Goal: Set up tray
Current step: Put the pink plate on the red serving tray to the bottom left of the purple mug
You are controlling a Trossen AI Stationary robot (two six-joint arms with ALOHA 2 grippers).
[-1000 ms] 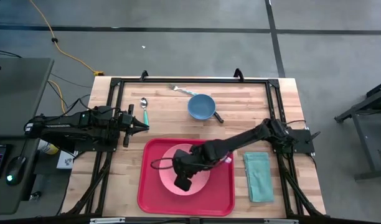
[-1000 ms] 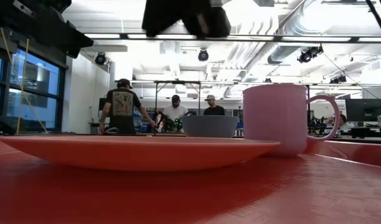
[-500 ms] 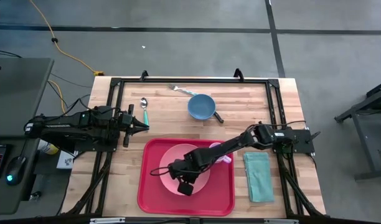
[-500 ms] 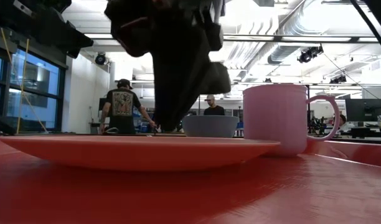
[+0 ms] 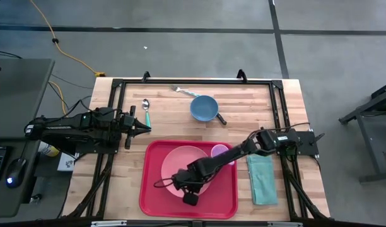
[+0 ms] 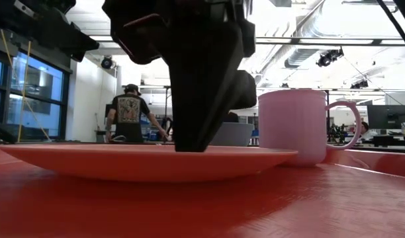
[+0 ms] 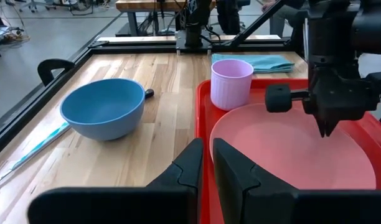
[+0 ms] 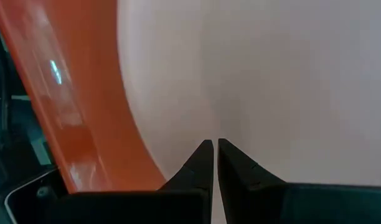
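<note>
The red tray (image 5: pixel 152 195) lies at the table's near middle. The round pink plate (image 5: pixel 180 161) rests flat in it, and a pale pink cup (image 5: pixel 219 151) stands upright in its far right corner. My right gripper (image 7: pixel 326 132) is shut and points straight down over the plate's near part (image 8: pixel 271 74). Its fingertips (image 6: pixel 192 149) are at about the plate's surface. My left gripper (image 7: pixel 204 155) is slightly open and waits level above the bare table left of the tray. My right gripper comes at the pink plate's inner surface (image 8: pixel 197 112) from above with shut fingers, near the plate's near rim. I cannot tell whether the tips touch the plate or stop just over it. The plate lies flat in the tray.
A blue bowl (image 5: pixel 204 108) stands beyond the tray, with a fork (image 5: pixel 180 90) behind it. A teal-handled spoon lies at the far left. A folded teal cloth (image 5: pixel 262 178) lies right of the tray. People stand in the room behind.
My right gripper has come down over the plate and moved a little toward the table's near edge, staying shut and pointing down. The plate, cup and tray have kept their places.
</note>
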